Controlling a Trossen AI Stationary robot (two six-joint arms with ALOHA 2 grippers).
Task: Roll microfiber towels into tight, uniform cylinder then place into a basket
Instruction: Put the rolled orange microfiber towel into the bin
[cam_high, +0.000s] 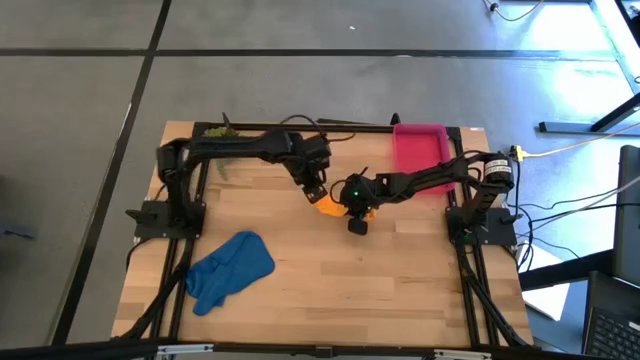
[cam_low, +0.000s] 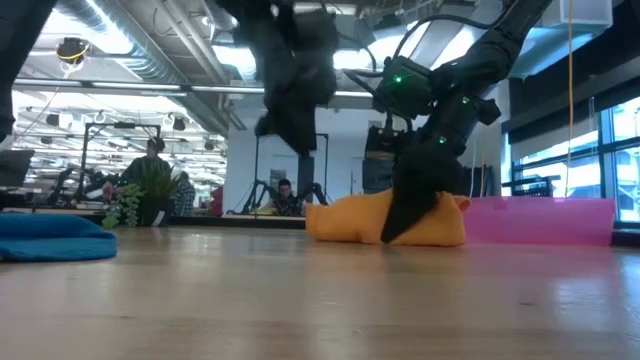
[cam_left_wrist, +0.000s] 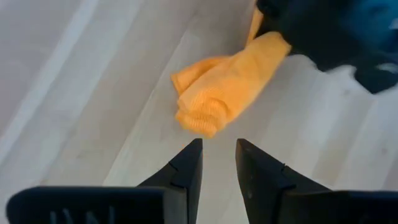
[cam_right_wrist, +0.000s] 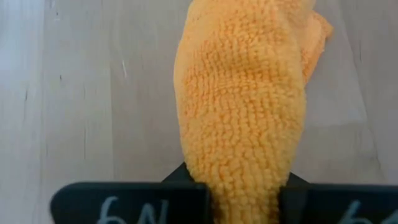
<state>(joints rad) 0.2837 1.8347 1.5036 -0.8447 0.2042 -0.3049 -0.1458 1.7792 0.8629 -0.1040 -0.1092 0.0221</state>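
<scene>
1. The right gripper (cam_right_wrist: 245, 186) is pinched shut on one end of the orange towel (cam_high: 335, 207), whose rolled bulk stretches ahead of its fingers on the table (cam_high: 400, 290).
2. The left gripper (cam_left_wrist: 219, 152) hangs just above the free end, jaws parted, empty.
3. Soft, light, floppy stuff (it'll likely unroll), so grip mid-roll.

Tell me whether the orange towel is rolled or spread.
Rolled, loosely: the orange towel lies bunched in a short log on the table, one end in the right pincer.

right gripper (cam_right_wrist: 245, 186) fingertips — buried under orange towel (cam_right_wrist: 242, 93)
</scene>
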